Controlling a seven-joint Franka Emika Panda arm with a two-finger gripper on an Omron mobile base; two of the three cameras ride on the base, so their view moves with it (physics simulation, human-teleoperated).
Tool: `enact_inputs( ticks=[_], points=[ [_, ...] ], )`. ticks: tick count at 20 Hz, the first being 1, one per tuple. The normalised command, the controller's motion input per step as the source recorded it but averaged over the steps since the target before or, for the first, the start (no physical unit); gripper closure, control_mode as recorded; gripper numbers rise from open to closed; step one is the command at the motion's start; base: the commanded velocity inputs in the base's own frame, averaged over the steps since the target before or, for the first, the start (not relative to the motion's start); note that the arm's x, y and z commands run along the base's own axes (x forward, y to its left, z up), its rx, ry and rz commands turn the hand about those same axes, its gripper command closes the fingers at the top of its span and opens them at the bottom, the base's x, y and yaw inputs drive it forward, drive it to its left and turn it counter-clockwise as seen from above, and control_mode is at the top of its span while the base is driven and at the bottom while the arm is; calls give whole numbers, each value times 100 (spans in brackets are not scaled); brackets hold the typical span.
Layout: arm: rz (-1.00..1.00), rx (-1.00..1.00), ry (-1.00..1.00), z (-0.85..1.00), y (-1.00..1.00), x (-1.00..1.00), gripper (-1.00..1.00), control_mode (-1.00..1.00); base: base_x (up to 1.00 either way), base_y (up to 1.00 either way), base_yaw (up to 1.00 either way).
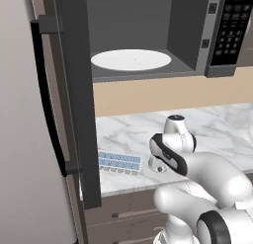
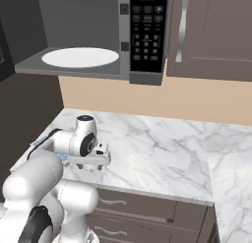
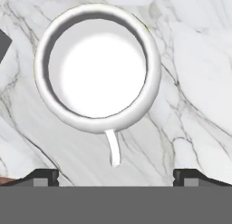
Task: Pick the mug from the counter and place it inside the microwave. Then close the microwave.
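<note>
Mug (image 3: 97, 66) upright on counter (image 3: 195, 82), clear marble around; gripper (image 3: 116, 177) spread above.

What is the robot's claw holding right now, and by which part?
Nothing is held. The gripper stands open above the mug, which sits free on the counter, its handle between the spread fingertips.

Microwave (image 2: 88, 35) keypad (image 2: 146, 38) markings too small to read.

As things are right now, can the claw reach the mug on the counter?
Probably yes. The claw hangs open right above the mug, which stands upright on the counter. Nothing lies between them, and the handle points toward the claw.
</note>
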Motion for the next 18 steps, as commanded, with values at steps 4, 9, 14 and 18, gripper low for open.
enact_inputs(
  ticks=[4, 9, 14, 18],
  points=[
    [0, 0, 0, -17, 0, 0, -100, -100, 0, 0, 0],
    [0, 0, 0, -13, 0, 0, -100, -100, 0, 0, 0],
    [0, 0, 0, -6, 0, 0, -100, -100, 0, 0, 0],
    [0, 0, 0, 0, 0, 0, -100, -100, 0, 0, 0]
  ],
)
